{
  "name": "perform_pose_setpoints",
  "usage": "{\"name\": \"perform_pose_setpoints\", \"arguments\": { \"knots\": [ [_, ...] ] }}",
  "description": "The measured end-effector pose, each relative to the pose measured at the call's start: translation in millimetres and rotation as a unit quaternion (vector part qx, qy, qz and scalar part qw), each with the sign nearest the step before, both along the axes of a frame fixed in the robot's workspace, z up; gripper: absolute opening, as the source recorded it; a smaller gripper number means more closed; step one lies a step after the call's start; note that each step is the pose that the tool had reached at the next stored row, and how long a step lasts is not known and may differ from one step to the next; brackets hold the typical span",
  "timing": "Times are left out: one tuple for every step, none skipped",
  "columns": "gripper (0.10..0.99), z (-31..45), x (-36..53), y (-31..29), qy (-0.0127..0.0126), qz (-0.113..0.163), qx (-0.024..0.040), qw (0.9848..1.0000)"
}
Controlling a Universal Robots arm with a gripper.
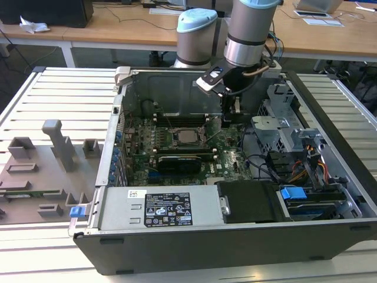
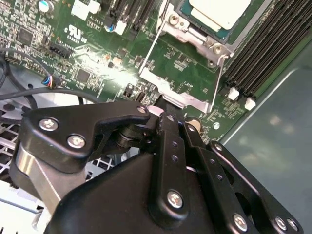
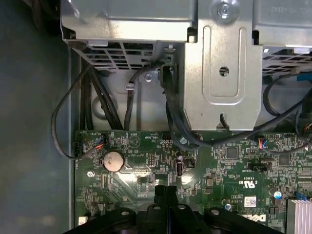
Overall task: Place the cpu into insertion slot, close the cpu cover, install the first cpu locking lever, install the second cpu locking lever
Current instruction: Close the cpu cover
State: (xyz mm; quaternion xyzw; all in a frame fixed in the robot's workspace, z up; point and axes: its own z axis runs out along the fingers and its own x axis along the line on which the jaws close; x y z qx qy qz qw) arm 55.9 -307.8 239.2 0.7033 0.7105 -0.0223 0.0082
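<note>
- The cpu (image 2: 220,11) lies flat in the insertion slot (image 2: 185,30), its pale silver top facing up. In the exterior view it sits mid-board, toward that view's left of the gripper (image 1: 227,121).
- The cpu cover (image 2: 184,100) is swung open off the slot. It is a thin silvery frame, and the green motherboard (image 2: 97,53) shows through its window. Its free edge lies away from the cpu, right at the fingertips.
- The fingers (image 3: 161,195) are drawn together with only a thin seam between them. Their tips meet the cover's free edge, but whether they pinch it or just rest against it cannot be told.
- Long black memory slots (image 2: 273,44) run just beside the slot.
- In the first wrist view, a round coin cell (image 3: 113,160) sits on the board, with black cables (image 3: 92,97) and a metal drive cage (image 3: 219,73) beyond the board's edge.
- The arm (image 1: 247,35) reaches down into the open computer case (image 1: 235,247), which rests on a slatted counter (image 1: 59,94).
- A grey fixture tray (image 1: 41,171) lies on the counter on the exterior view's left of the case.
</note>
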Motion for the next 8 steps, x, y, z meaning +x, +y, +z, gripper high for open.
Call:
{"name": "perform_pose_setpoints", "arguments": {
  "knots": [
    [0.106,0.0,-2.7,0.0,0.0,0.0,0.0,1.0],
    [0.106,0.0,-4.4,0.0,0.0,0.0,0.0,1.0],
    [0.106,0.0,-5.5,0.0,0.0,0.0,0.0,1.0],
    [0.106,0.0,-6.4,0.0,0.0,0.0,0.0,1.0],
    [0.106,0.0,-7.4,0.0,0.0,0.0,0.0,1.0],
    [0.106,0.0,-8.2,0.0,0.0,0.0,0.0,1.0],
    [0.106,0.0,-8.8,0.0,0.0,0.0,0.0,1.0],
    [0.106,0.0,-9.4,0.0,0.0,0.0,0.0,1.0]
  ]
}}
